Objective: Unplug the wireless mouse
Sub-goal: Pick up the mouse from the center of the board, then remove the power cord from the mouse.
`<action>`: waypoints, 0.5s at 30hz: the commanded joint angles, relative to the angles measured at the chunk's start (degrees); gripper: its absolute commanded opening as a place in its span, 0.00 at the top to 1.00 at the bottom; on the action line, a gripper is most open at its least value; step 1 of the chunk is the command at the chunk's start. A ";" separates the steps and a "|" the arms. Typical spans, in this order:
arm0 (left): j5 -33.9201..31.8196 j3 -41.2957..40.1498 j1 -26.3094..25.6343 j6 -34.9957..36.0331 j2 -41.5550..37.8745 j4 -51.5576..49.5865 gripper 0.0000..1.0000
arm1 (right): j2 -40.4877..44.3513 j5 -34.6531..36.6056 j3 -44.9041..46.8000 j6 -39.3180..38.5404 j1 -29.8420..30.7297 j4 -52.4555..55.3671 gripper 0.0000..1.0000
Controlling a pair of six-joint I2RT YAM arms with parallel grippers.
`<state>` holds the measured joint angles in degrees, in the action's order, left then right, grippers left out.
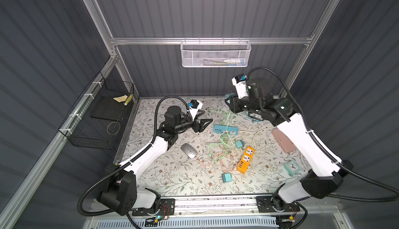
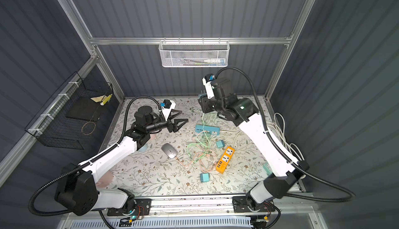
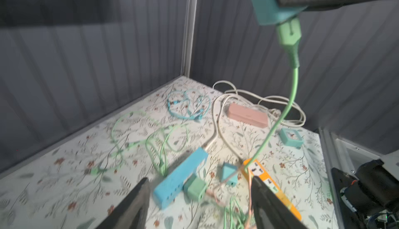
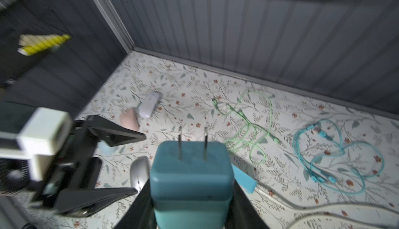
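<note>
In both top views the silver wireless mouse [image 1: 189, 150] lies on the floral surface [image 1: 172, 180] near the left arm. A pink cable [image 1: 199, 160] meets its front end, with an orange power strip [image 1: 246, 159] nearby. The left end effector [image 1: 201, 120] hovers beyond the mouse with its jaws apart, and the right end effector [image 1: 229, 101] is raised at the back. The left wrist view shows 2 black fingers [image 3: 272, 204] spread wide — above them a teal adapter [image 3: 265, 3] trails a green cable [image 3: 291, 96]. The right wrist view shows the right end effector clamped on that adapter, its 2 prongs pointing away — the mouse lies below.
</note>
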<state>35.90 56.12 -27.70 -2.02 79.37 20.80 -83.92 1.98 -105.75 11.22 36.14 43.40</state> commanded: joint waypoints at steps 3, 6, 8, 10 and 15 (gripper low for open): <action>9.65 4.68 -3.84 -9.34 4.67 22.32 0.25 | 6.66 -5.67 7.90 0.51 0.16 -9.26 0.76; 10.39 6.41 -5.78 -11.53 6.32 27.92 0.26 | 7.24 -7.53 7.54 1.56 0.21 -7.48 0.77; 11.79 7.52 -6.97 -12.99 7.11 31.34 0.26 | 7.82 -9.26 8.52 2.50 0.21 -7.67 0.77; 13.93 8.13 -7.92 -15.24 7.99 35.71 0.27 | 8.45 -10.27 10.00 2.96 0.16 -8.30 0.77; 16.68 11.62 -9.33 -22.94 11.41 40.46 0.35 | 9.97 -11.77 12.95 3.45 0.23 -10.13 0.78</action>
<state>48.58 64.88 -36.25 -19.11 89.34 53.74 -75.31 -7.55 -93.65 13.96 36.18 36.10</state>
